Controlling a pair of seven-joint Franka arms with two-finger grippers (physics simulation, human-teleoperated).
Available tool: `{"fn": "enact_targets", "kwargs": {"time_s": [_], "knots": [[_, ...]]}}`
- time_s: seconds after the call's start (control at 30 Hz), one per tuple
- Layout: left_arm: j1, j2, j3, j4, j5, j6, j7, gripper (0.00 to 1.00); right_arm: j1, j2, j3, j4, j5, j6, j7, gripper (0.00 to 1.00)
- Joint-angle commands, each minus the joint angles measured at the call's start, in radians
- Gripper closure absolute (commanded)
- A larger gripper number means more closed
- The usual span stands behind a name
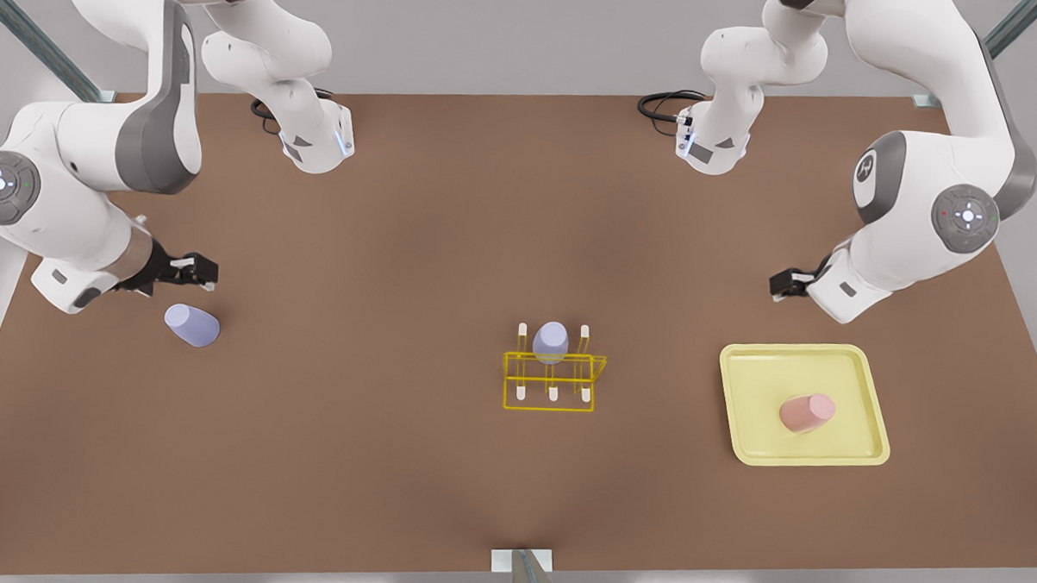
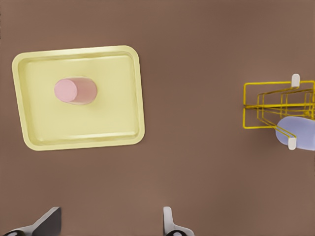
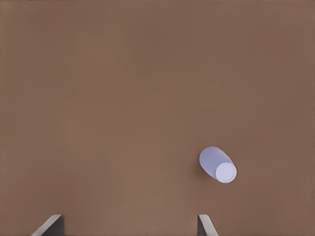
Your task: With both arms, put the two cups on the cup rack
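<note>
Now, step in hand: each arm should come squarely down on its own cup and pinch across the tapered sides, not the rim.
Left gripper [image 1: 777, 286]: fingers spread and empty, above the table beside the yellow tray [image 1: 743, 394]; wrist angled down and inward, elbow high.
Pink cup [image 1: 807, 413]: on the tray, well apart from the fingers.
Right gripper [image 1: 193, 271]: fingers parted, holding nothing, near the loose lavender cup [image 1: 192, 325]; forearm slants low toward the table.
Cup rack [image 1: 552, 379]: mid-table, already carrying another lavender cup [image 1: 550, 341] over a back peg.
Care: aim each cup's open mouth over a free peg.
</note>
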Motion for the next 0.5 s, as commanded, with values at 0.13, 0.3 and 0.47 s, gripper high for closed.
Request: {"fn": "enact_targets", "kwargs": {"time_s": [0.13, 0.3, 0.47], "knots": [[0.084, 0.296, 0.045, 0.209, 0.001, 0.071, 0.053, 0.0, -0.061, 0.022, -0.002, -0.094, -0.007, 0.104, -0.168, 0.0], [0.167, 0.511, 0.05, 0.22, 0.001, 0.379, 0.125, 0.0, -0.19, 0.128, -0.002, -0.158, -0.017, 0.277, -0.202, 0.0], [0.173, 0.551, 0.079, 0.214, -0.002, 0.387, 0.125, 0.0, -0.222, 0.111, -0.002, -0.319, -0.017, 0.471, -0.264, 0.0]]}}
